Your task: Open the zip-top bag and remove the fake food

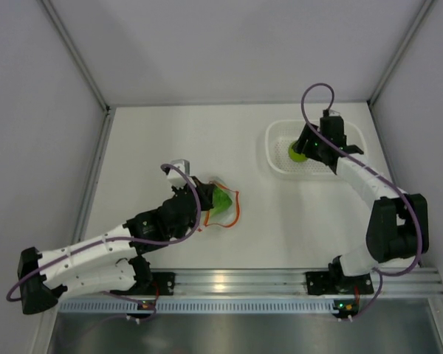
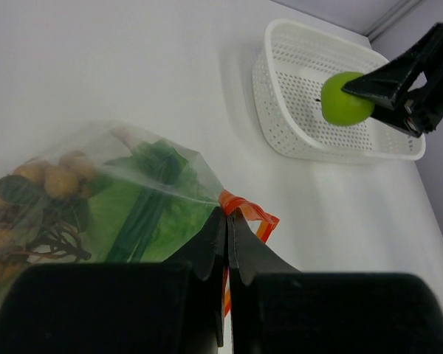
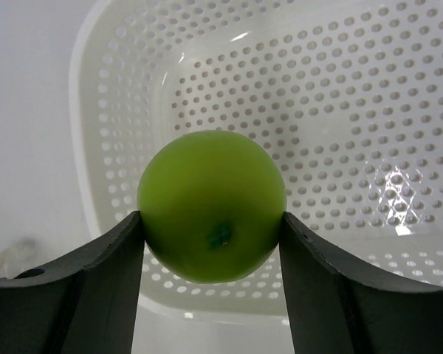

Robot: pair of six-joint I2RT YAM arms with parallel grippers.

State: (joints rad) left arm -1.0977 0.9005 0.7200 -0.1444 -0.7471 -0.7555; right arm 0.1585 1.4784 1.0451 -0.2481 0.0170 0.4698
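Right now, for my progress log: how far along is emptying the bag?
Done: lime-green fruit out of the zip-top bag. In hand: right gripper holds it over the white basket; left gripper pinches the bag's edge. Left: lettuce and brown ball cluster are inside.

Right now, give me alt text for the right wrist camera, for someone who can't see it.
The right gripper pinches a round lime-green fruit between its two dark fingers, over the inside of a white perforated basket. White table shows at left.
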